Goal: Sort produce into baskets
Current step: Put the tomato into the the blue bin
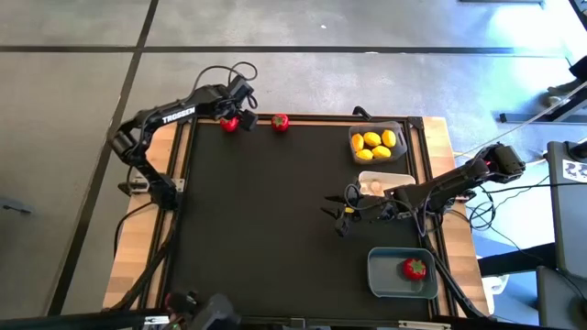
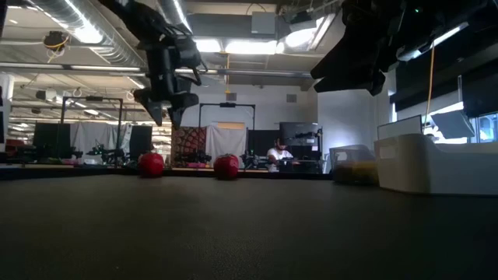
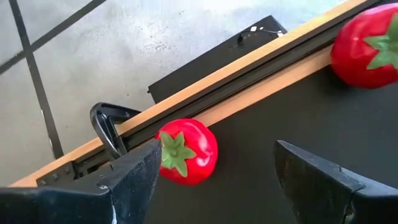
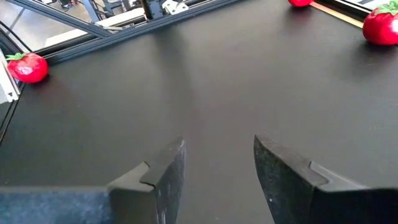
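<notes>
Red fruit at far edge: push-off risk

High view: left gripper (image 1: 235,114) open over red fruit (image 1: 228,123) at table's far edge; second fruit (image 1: 280,121) near. Right gripper (image 1: 341,218) empty, half-open, mid-table, near white basket (image 1: 401,179).
Left wrist view: one finger (image 3: 134,180) above fruit; may nudge it off.

- I see two red fruits (image 1: 229,123) (image 1: 280,121) with green tops on the table's far edge, left of centre, near each other but apart.
- Grey basket (image 1: 356,131), far right corner: five lemons (image 1: 377,145).
- White basket (image 1: 397,178) beside it: garlic bulbs (image 1: 371,186).
- Blue-grey basket (image 1: 381,273), near right corner: one red fruit (image 1: 415,268).
</notes>
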`<act>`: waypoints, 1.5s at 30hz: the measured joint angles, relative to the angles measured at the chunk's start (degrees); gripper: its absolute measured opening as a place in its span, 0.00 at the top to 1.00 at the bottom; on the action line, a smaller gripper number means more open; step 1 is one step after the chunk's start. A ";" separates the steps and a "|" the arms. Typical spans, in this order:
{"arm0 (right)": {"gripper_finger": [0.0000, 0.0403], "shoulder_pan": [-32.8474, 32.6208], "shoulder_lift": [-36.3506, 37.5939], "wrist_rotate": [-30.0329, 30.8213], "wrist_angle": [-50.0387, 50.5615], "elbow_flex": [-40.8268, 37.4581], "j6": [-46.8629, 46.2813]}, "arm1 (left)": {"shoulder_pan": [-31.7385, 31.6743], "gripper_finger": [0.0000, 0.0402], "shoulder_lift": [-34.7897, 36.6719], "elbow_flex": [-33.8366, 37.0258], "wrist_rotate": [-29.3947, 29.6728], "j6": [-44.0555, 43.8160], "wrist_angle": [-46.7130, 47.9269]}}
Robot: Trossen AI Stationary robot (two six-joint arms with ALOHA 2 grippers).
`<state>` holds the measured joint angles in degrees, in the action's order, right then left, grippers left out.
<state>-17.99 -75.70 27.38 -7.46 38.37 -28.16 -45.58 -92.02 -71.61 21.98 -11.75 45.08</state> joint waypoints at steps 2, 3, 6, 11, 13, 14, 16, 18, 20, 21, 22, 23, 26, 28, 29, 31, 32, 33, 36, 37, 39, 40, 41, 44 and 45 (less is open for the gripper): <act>0.53 0.01 0.00 0.00 0.00 0.00 -0.01 | -0.31 0.24 -0.80 0.00 0.07 -0.48 -0.60; 0.53 0.01 0.00 0.00 0.00 0.00 0.00 | -0.33 0.24 -1.29 -0.02 0.11 -0.37 -1.02; 0.53 -0.01 0.00 0.00 0.00 0.00 0.00 | -0.57 0.24 -2.42 0.00 0.57 0.58 -0.25; 0.53 0.01 0.00 0.00 -0.02 0.00 -0.01 | -2.86 0.24 -4.57 0.00 0.85 -1.17 0.93; 0.53 0.01 0.00 0.02 -0.07 0.00 -0.02 | -3.78 0.24 -5.64 -0.02 0.85 -1.27 1.75; 0.53 0.01 0.00 0.02 -0.05 0.00 -0.01 | -4.24 0.23 -6.21 -0.02 0.83 -1.39 2.30; 0.53 0.01 0.00 0.00 -0.07 0.00 -0.02 | -5.09 0.19 -7.58 -0.02 0.89 -1.65 3.36; 0.53 0.01 0.00 0.00 -0.07 0.00 -0.01 | -6.04 0.15 -9.12 -0.02 4.06 -8.32 4.27; 0.53 0.01 0.00 0.00 -0.07 0.00 0.00 | -7.12 0.12 -10.46 -0.02 4.81 -11.98 4.21; 0.53 0.01 0.00 0.00 -0.07 0.00 -0.01 | -7.71 0.11 -10.97 -0.02 4.26 -11.96 4.21; 0.53 0.01 0.00 0.00 -0.07 0.00 0.00 | -8.10 0.10 -11.41 -0.02 3.07 -11.44 4.21; 0.53 0.01 0.00 0.00 -0.07 0.00 -0.02 | -8.26 0.10 -11.78 -0.02 1.51 -10.50 4.00; 0.53 0.01 0.00 0.00 -0.07 0.00 0.00 | -8.35 0.10 -12.19 -0.02 -1.95 -8.40 3.72; 0.53 0.01 0.00 0.00 -0.07 0.00 -0.02 | -8.27 0.10 -12.10 -0.02 -2.37 -7.18 3.39; 0.53 0.01 0.00 0.00 -0.07 0.00 -0.02 | -8.26 0.11 -12.10 -0.02 -1.98 -6.89 3.56; 0.53 0.01 0.00 0.00 -0.07 0.00 -0.02 | -8.37 0.11 -12.10 -0.02 -1.59 -6.93 3.56; 0.53 0.01 0.00 0.00 -0.07 0.00 -0.02 | -8.45 0.11 -12.10 -0.02 -1.37 -7.14 3.56; 0.53 0.01 0.00 0.00 -0.07 0.00 -0.02 | -8.60 0.11 -12.10 -0.02 -1.29 -7.20 3.68; 0.53 0.01 0.00 0.00 -0.07 0.00 0.00 | -8.94 0.11 -12.10 -0.02 -1.20 -6.97 4.03; 0.53 0.01 0.00 0.00 -0.07 0.00 -0.02 | -8.94 0.11 -12.06 -0.02 -1.20 -6.88 4.19; 0.53 0.01 0.00 0.00 -0.07 0.00 0.00 | -8.86 0.11 -11.39 -0.25 -1.15 -7.03 5.37; 0.53 0.01 0.00 0.00 -0.08 0.00 0.00 | -8.78 0.11 -10.78 -0.48 -0.96 -7.21 5.75; 0.53 0.01 0.00 0.00 -0.07 0.00 -0.02 | -8.79 0.11 -10.10 -0.75 -0.94 -7.25 5.97; 0.53 0.01 0.00 0.00 -0.07 0.00 -0.02 | -8.94 0.11 -8.52 -0.87 -0.87 -7.39 8.40; 0.53 0.01 0.00 -0.02 -0.07 0.00 -0.02 | -9.23 0.11 -8.42 -0.87 -0.87 -7.61 8.72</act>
<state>-17.98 -75.70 27.36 -7.53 38.37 -28.18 -54.81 -100.44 -72.49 21.10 -19.37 53.80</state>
